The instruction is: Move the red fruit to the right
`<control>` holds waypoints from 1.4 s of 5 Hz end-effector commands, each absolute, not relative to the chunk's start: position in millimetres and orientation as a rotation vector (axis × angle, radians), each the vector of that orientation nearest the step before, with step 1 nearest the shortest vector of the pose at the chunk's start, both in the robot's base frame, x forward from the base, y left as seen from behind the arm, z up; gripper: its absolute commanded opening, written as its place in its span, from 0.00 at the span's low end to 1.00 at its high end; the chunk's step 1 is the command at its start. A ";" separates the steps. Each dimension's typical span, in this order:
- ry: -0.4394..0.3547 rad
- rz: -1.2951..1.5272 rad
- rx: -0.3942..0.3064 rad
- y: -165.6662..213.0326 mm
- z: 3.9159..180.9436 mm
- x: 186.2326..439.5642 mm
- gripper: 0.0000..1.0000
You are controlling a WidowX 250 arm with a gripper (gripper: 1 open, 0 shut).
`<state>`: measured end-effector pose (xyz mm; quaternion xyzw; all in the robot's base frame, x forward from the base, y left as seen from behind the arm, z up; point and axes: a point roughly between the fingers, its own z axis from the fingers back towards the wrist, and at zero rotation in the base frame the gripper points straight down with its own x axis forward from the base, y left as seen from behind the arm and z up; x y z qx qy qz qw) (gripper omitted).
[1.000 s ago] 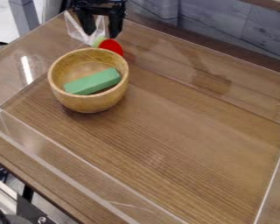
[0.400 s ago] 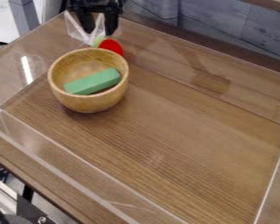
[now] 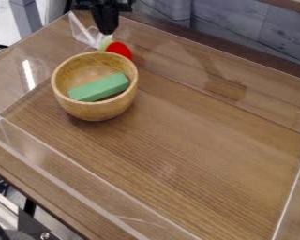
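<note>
Gripper (image 3: pixel 105 30) is down at the far left corner of the table (image 3: pixel 202 141), pointing straight down, and the fruit (image 3: pixel 119 49) sits on the wood directly beneath and a touch right of the fingertips, just behind the bowl (image 3: pixel 95 86) with the green block (image 3: pixel 98 89) in it. Jaws look shut together above and behind the fruit, with nothing of it between them. The dark fingers end just above the fruit, its red body and green top are in full view, and the arm is cut off by the top edge. Open table lies to the right.
</note>
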<state>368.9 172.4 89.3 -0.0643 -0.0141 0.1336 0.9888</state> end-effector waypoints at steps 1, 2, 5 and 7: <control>-0.105 0.281 -0.113 180.3 124.9 370.2 1.00; -0.110 0.289 -0.124 181.0 130.8 371.5 0.00; -0.107 0.296 -0.130 179.2 130.5 372.8 1.00; -0.114 0.311 -0.145 181.8 139.7 370.4 0.00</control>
